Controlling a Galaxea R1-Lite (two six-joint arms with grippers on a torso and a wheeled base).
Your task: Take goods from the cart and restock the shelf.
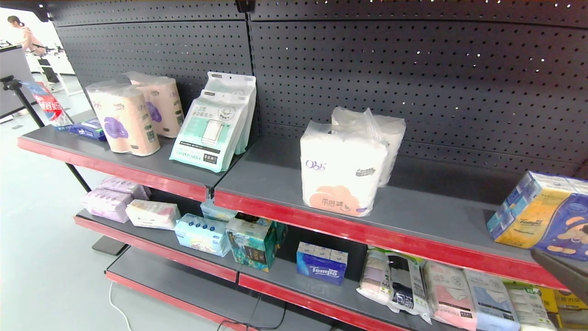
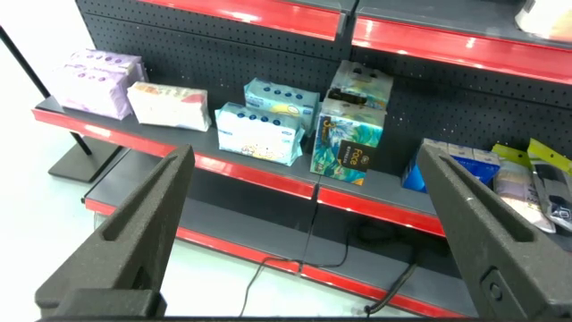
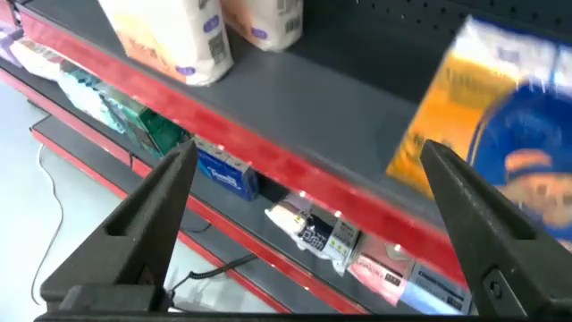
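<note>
A blue and yellow tissue pack point(image 1: 542, 214) lies on the top shelf point(image 1: 427, 211) at the far right, near its red front edge. In the right wrist view the same pack point(image 3: 509, 152) sits just beyond my right gripper point(image 3: 308, 148), which is open with nothing between its fingers. One of those fingers point(image 1: 562, 269) shows below the pack, in front of the shelf edge. My left gripper point(image 2: 306, 154) is open and holds nothing; it hangs lower, facing the middle shelf point(image 2: 250, 170) with its boxed tissues.
On the top shelf stand a white toilet-paper pack point(image 1: 342, 172), green-white pouches point(image 1: 211, 128) and pink roll packs point(image 1: 133, 112). The middle shelf holds a green box point(image 2: 353, 125), light blue packs point(image 2: 264, 125) and a blue tissue pack point(image 1: 321, 269). A cable point(image 2: 304, 259) trails over the bottom shelf.
</note>
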